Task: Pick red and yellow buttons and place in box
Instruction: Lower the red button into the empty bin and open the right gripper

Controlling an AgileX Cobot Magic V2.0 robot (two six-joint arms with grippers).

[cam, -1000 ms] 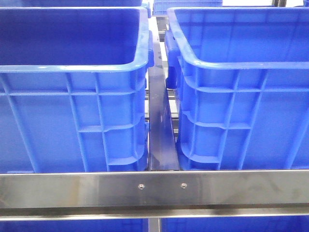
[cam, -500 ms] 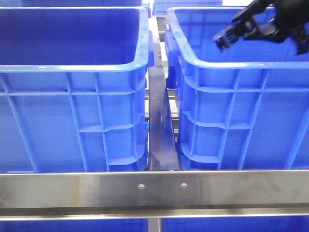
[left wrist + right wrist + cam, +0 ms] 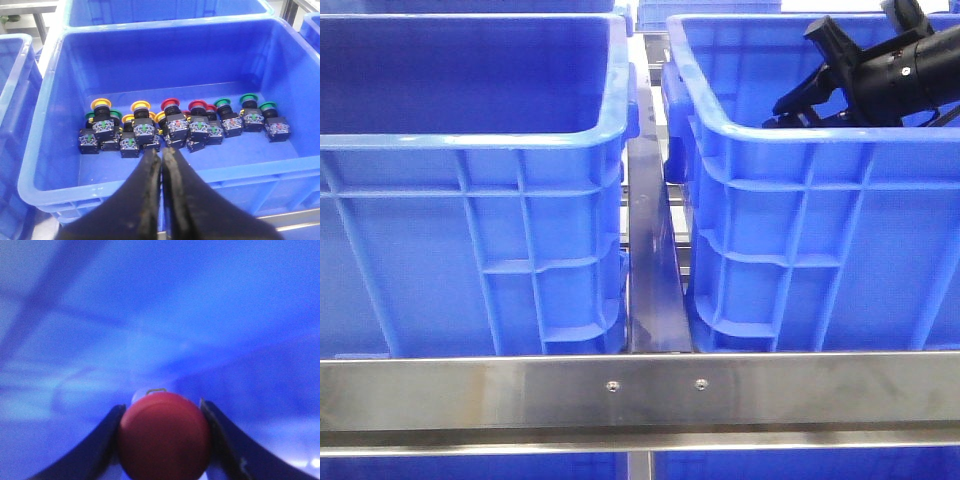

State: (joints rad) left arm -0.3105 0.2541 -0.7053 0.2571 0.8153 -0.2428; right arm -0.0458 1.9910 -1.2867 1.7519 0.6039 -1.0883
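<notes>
- the right gripper [image 3: 164,440] pinches a red button [image 3: 164,436] between its two dark fingers [image 3: 97,450]; the round red cap fills the gap, touching both.
- behind it the right wrist view shows only blurred blue plastic.
- in the front view the right gripper [image 3: 782,105] and its black arm reach over the rim of the right blue crate [image 3: 800,230], fingertips dipping just inside near its front wall; the button cannot be seen there.
- the left gripper [image 3: 161,167] has its fingers pressed together, holding nothing, above the near rim of a blue bin [image 3: 50,135].
- on that bin's floor a row of push buttons [image 3: 175,125] runs wall to wall: yellow-capped ones toward one side, red ones in the middle, green ones toward the other side.
- the left blue crate [image 3: 470,200] stands beside the right one, a steel rail [image 3: 640,390] across the front.
</notes>
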